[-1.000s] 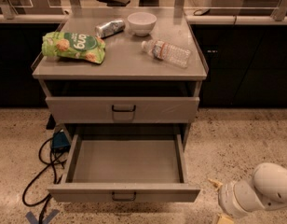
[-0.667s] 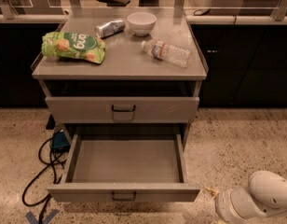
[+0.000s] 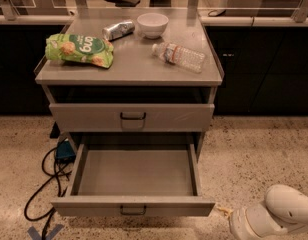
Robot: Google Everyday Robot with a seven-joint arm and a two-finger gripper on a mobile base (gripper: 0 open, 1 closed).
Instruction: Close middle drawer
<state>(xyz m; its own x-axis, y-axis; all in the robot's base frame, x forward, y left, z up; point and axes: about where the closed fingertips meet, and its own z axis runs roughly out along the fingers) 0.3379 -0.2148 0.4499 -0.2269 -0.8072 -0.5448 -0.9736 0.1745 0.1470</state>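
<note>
The middle drawer [image 3: 135,171] is pulled far out of the grey cabinet. Its long bare tray is empty. Its front panel [image 3: 94,207] faces me, with a small dark wire handle [image 3: 133,211] at its lower edge. Above it the upper drawer front [image 3: 169,117] is shut and has its own dark handle. My gripper [image 3: 225,212] is at the bottom right, on the end of the white arm [image 3: 274,216]. It sits just right of the open drawer's front right corner, low near the floor.
On the cabinet top [image 3: 134,66] lie a green snack bag [image 3: 79,49], a silver can [image 3: 118,30], a white bowl [image 3: 152,24] and a plastic water bottle [image 3: 179,56]. A black cable [image 3: 46,176] and a blue box [image 3: 64,151] lie on the speckled floor to the left.
My arm has moved left and lower, bringing the gripper closer to the open drawer's front right corner. The drawer has not moved.
</note>
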